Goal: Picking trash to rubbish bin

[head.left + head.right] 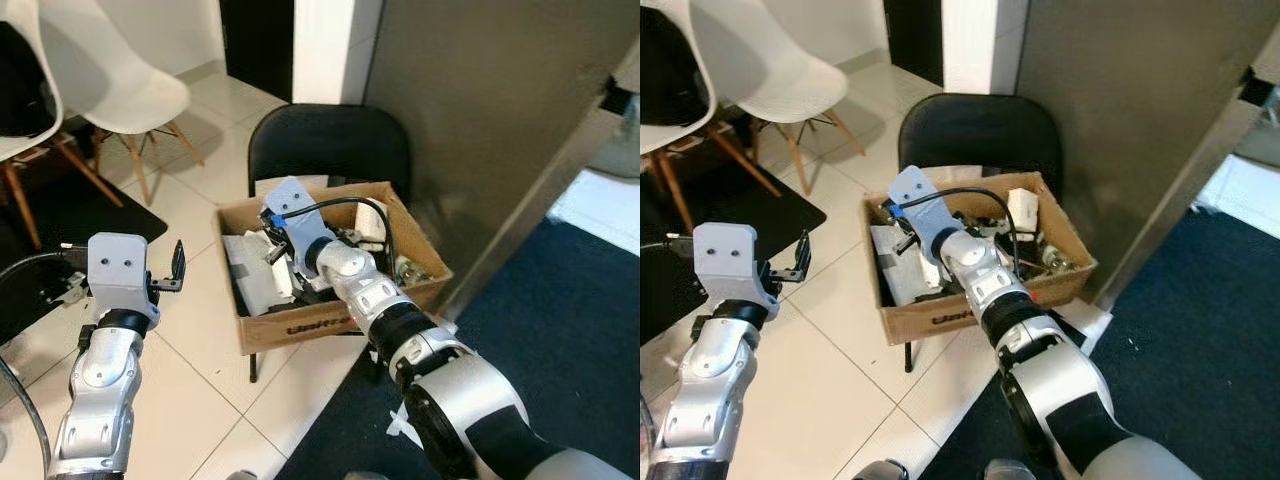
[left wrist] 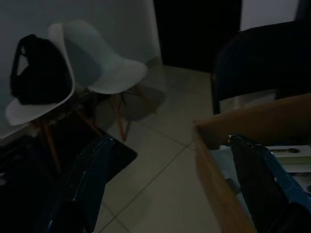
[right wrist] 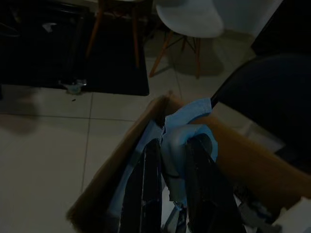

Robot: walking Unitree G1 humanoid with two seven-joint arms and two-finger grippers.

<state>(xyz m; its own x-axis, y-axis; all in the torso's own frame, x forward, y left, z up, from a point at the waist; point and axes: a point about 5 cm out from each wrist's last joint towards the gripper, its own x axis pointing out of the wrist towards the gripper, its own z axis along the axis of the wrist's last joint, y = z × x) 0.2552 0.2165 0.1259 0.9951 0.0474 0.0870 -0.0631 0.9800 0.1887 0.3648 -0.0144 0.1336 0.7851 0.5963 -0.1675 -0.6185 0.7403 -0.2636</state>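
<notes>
Box [image 1: 300,325]: mixed trash | right gripper [image 3: 170,160]: clamps blue paper [image 3: 187,121] inside | left gripper [image 2: 170,184]: wide, beside box

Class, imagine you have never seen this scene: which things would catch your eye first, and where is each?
First, the cardboard box of jumbled trash, resting on a black chair by the grey wall. Over it, the right gripper pinches a crumpled blue piece. The left gripper hangs open above the floor tiles, with white chairs behind.
</notes>
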